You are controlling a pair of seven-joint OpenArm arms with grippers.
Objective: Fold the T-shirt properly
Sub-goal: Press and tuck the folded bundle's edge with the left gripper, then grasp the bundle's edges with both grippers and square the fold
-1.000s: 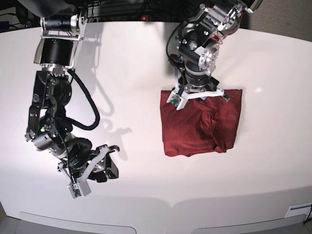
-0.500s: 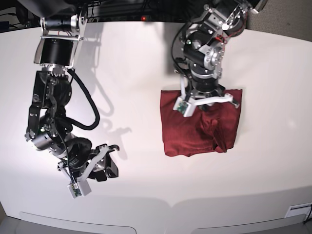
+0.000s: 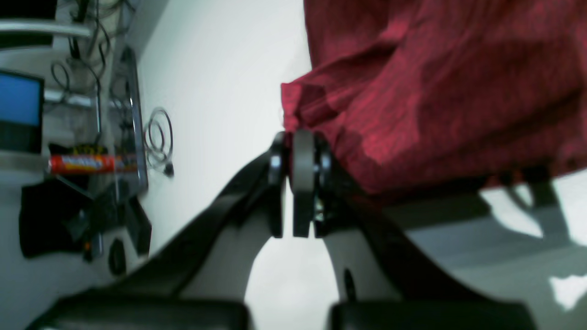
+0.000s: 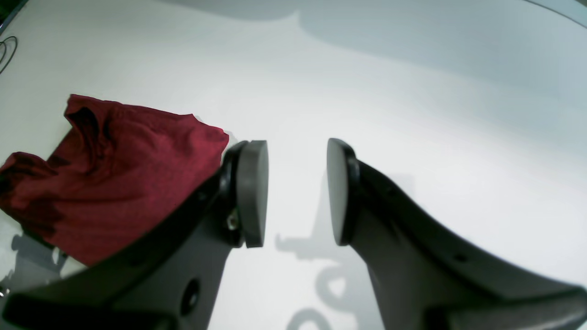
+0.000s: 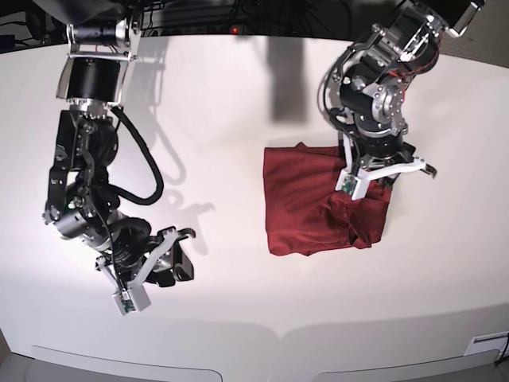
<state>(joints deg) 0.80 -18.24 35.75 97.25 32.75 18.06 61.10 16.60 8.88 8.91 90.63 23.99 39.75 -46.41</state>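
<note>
Since a second ago, the left end effector [image 5: 387, 171] has swung from the T-shirt's [image 5: 306, 208] 12 o'clock edge toward its 3 o'clock side, lifting cloth there. Its pads are pressed together on a fold of the maroon fabric. One T-shirt lies folded on the white bench [image 5: 238, 95], right of centre, roughly squarish with no clear long axis. The right end effector [image 5: 155, 267] hovers at 8 o'clock, pads apart, empty.

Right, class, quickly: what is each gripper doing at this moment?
Left gripper: shut, pinching an edge of the T-shirt.
Right gripper: open, empty, above the table.
</note>
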